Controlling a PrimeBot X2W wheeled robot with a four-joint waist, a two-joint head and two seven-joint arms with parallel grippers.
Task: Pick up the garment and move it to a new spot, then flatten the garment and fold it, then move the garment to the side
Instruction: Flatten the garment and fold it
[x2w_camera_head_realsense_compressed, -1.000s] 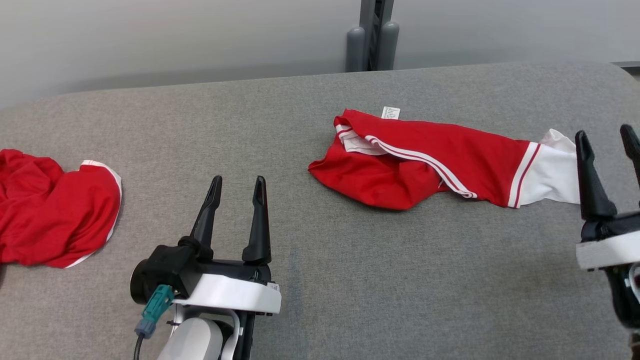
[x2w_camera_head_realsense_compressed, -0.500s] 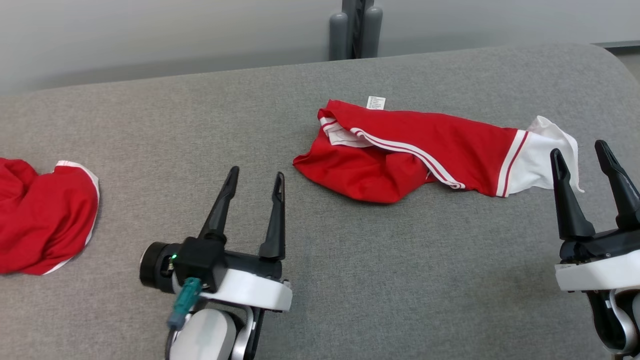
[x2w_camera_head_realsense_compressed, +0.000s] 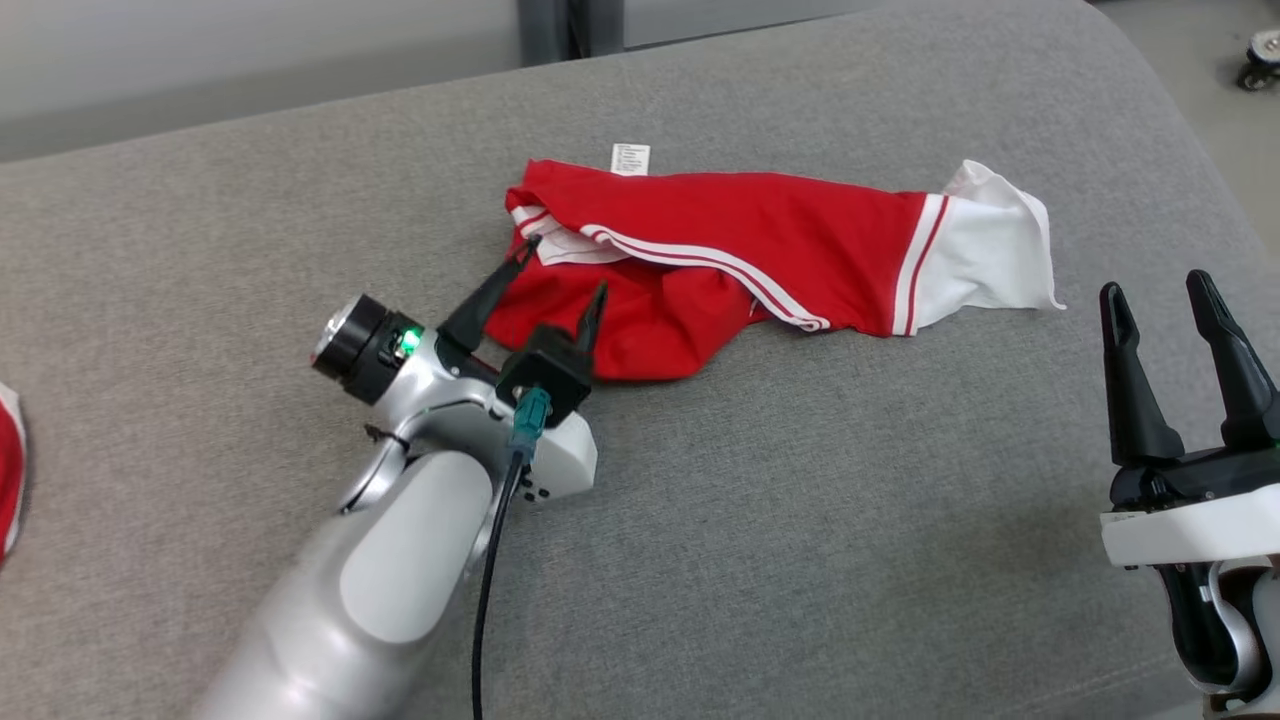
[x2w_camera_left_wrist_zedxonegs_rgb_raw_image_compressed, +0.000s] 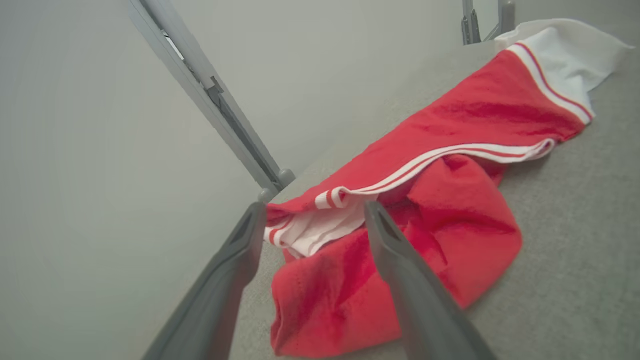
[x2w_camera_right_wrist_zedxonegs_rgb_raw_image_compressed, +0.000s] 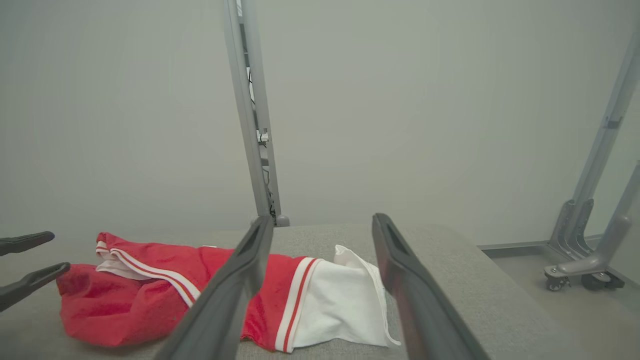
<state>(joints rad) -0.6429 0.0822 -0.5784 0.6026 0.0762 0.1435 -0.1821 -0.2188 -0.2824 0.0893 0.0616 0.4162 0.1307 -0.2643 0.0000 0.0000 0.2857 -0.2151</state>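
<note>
Broadly, the garment (x2w_camera_head_realsense_compressed: 760, 250), red with white stripes and a white end, lies crumpled lengthwise on the grey counter (x2w_camera_head_realsense_compressed: 800, 520); the counter's far edge runs just beyond it, and the counter's rounded right corner curves away close past its white end; on the garment's near side the counter is bare and wide; a second red cloth (x2w_camera_head_realsense_compressed: 8, 470) sits well off to the garment's left. The left arm (x2w_camera_head_realsense_compressed: 400, 560) reaches in slantwise from the near side toward the garment's left end; its jaws stand wide apart and hold nothing, the two fingers (x2w_camera_head_realsense_compressed: 485, 300) straddling the striped hem there, though whether they touch the cloth I cannot tell; the right arm (x2w_camera_head_realsense_compressed: 1190, 520) hangs near the garment's white end, on its near side, jaws spread wide and empty.
</note>
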